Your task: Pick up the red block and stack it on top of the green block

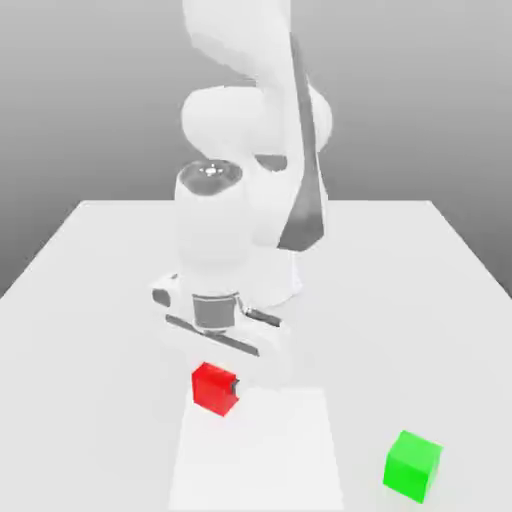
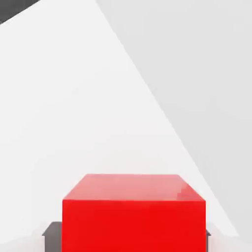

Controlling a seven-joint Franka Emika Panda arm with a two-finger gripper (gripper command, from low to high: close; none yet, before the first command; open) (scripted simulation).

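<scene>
Jaws clamp the red block (image 1: 215,387) (image 2: 133,211) between them on the white tabletop (image 1: 90,300); the green block (image 1: 412,465) sits well apart. No writing anywhere.

You had a plain white table (image 1: 90,300) running edge to edge under everything, matte and smooth. On it sat the red block (image 1: 214,387), flat on one face, near the middle front, just ahead of the arm's base (image 1: 270,290), which also stood on the table. The green block (image 1: 412,465) rested flat on the same surface, well apart from the red one, toward the exterior view's right and nearer the camera. In the hand view, you saw the red block (image 2: 133,211) square on the white top (image 2: 74,123).
</scene>
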